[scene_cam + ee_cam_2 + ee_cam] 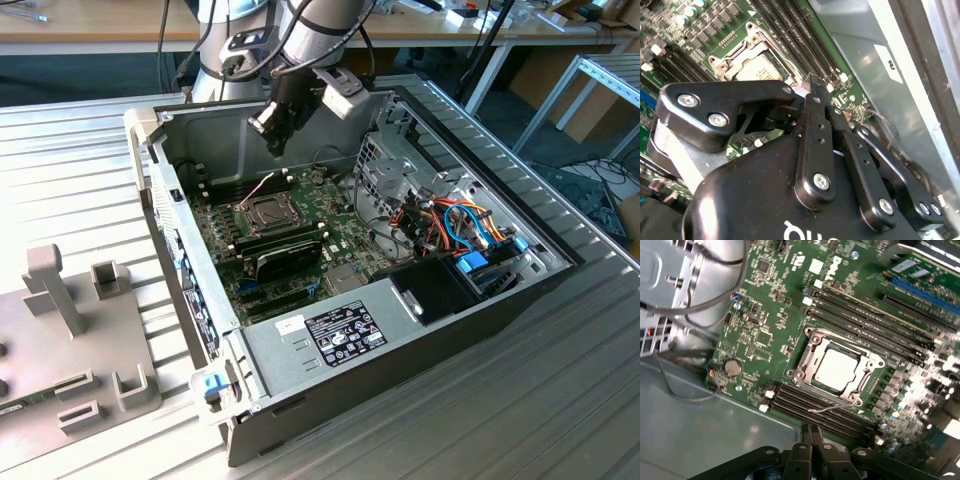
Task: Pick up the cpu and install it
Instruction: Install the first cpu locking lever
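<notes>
Pincer (272, 146) is hanging in the upper middle of the exterior view, above the open computer case (430, 345), with its tip pointing down toward the green motherboard (225, 238). In both wrist views its black fingertips (811, 432) are sitting pressed together, with no gap between them and nothing pinched; they are touching nothing on the board. The cpu (837, 369) is lying flat in the socket, its pale silver top showing inside the hinged metal frame (805, 371), so it looks to be already set in place rather than waiting to be picked up. In the exterior view the socket (266, 211) is sitting just below the pincer and slightly toward the exterior view's left, near but clearly apart. In the first wrist view the rows of black memory slots (815, 411) are running between the fingertips and the cpu. Being square, the chip is offering no long axis, and the single arm is poised close above it.
</notes>
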You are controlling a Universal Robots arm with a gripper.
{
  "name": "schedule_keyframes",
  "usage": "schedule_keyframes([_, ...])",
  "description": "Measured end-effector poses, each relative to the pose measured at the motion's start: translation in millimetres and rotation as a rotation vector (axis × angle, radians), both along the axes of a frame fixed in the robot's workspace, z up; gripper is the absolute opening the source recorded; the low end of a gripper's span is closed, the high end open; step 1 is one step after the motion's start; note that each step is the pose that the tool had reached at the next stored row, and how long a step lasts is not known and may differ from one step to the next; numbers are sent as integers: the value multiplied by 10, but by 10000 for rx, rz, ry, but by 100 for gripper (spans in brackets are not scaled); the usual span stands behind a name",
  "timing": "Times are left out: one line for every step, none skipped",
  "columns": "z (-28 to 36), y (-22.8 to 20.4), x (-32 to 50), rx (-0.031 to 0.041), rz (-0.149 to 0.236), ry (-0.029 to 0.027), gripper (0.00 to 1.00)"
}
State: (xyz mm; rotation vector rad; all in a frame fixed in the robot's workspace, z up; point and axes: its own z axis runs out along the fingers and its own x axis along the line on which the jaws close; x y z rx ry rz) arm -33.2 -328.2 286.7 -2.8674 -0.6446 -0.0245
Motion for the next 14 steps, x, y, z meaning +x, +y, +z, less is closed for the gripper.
schedule_keyframes([-1, 0, 0, 0, 192, -1, 11])
schedule_keyframes([-2, 0, 0, 0, 372, 0, 11])
schedule_keyframes([-3, 0, 0, 0, 552, 0, 11])
schedule_keyframes([-5, 0, 0, 0, 780, -1, 11])
schedule_keyframes([-6, 0, 0, 0, 959, 0, 11])
schedule_keyframes([-8, 0, 0, -1, 1173, 0, 11])
schedule_keyframes([-10, 0, 0, 0, 1363, -1, 11])
schedule_keyframes([-13, 0, 0, 0, 1662, -1, 11])
schedule_keyframes([-16, 0, 0, 0, 1859, 0, 11])
schedule_keyframes([-19, 0, 0, 0, 2050, -1, 11])
schedule_keyframes([-23, 0, 0, 1, 2256, -1, 11])
schedule_keyframes([-27, 0, 0, 0, 2459, -1, 11])
schedule_keyframes([-32, 0, 0, 1, 2633, -1, 11])
schedule_keyframes([-35, 0, -1, 0, 2800, 0, 11])
